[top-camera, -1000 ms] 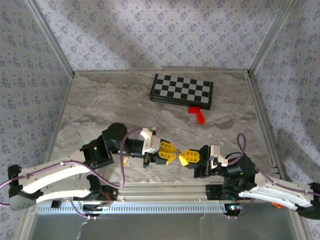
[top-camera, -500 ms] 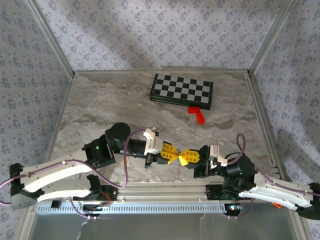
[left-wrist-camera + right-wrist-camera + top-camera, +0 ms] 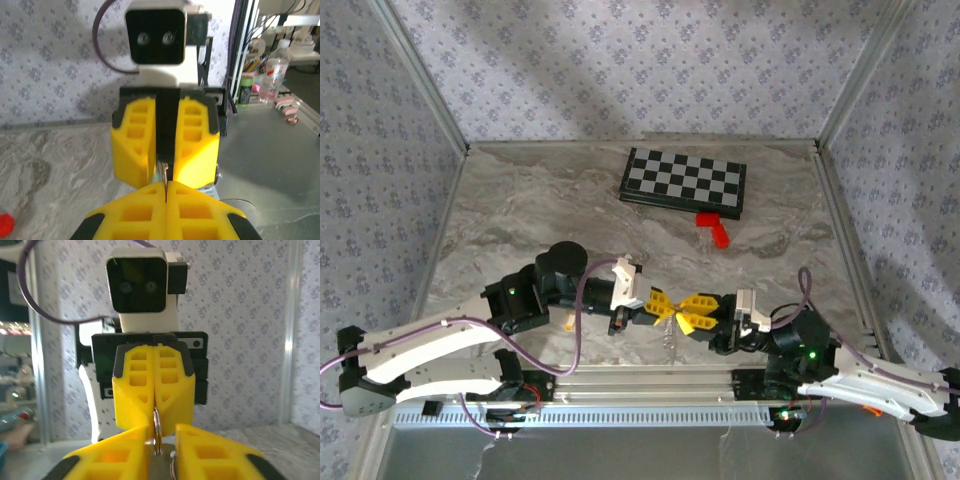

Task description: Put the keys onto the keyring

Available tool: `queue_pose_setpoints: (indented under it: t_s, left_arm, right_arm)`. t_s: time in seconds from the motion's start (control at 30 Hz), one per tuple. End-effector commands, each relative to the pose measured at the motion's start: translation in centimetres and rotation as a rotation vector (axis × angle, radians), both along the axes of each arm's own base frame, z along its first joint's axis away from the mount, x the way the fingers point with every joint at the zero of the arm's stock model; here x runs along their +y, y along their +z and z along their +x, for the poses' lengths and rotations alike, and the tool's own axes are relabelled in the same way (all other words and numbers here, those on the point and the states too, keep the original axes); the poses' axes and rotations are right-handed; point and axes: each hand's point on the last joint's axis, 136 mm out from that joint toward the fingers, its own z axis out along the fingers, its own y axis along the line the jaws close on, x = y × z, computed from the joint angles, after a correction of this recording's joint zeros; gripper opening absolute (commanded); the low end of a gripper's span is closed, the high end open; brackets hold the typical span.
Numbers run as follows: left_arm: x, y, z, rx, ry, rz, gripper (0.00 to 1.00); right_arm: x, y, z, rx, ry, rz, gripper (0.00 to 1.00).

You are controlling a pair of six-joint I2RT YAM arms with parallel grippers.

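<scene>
Clamping the keyring (image 3: 156,422) edge-on with the left gripper (image 3: 668,307), above the near tabletop (image 3: 520,220). Meeting the right gripper (image 3: 688,312) tip to tip; cannot tell whether gripping or loose. Reaching about as far right with the left arm as a second ago.

A robotics lab test cell: aluminium frame posts (image 3: 420,75) and patterned walls (image 3: 640,60) enclose the marble-look worktop (image 3: 520,220); bottles (image 3: 274,67) stand beyond it.

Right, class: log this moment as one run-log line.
left claw: shut on keyring | right claw: tip-to-tip with left, grip unclear | place: table near edge
</scene>
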Motion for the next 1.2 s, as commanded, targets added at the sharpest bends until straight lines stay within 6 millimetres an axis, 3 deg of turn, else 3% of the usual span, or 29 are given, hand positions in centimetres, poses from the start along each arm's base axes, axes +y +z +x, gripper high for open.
queue_pose_setpoints:
  t_s: [0.0,0.23,0.47,0.93,1.17]
  left_arm:
    - [0.7,0.8,0.3,-0.072,0.025,0.042,0.00]
    - [1.0,-0.3,0.8,-0.101,0.041,0.122,0.00]
    - [0.6,-1.2,1.0,-0.104,0.041,0.162,0.00]
    - [0.3,-2.3,1.5,-0.114,0.049,0.227,0.00]
    - [0.3,-2.4,1.5,-0.115,0.049,0.235,0.00]
  right_arm:
    - [-1.0,0.2,0.6,-0.013,-0.066,-0.060,0.29]
    - [-1.2,-0.6,0.9,-0.012,-0.091,-0.153,0.37]
    - [0.1,-1.0,0.6,-0.011,-0.057,-0.218,0.44]
    - [0.8,-2.7,1.4,-0.027,-0.117,-0.354,0.25]
    - [1.2,-3.4,1.8,-0.026,-0.136,-0.388,0.28]
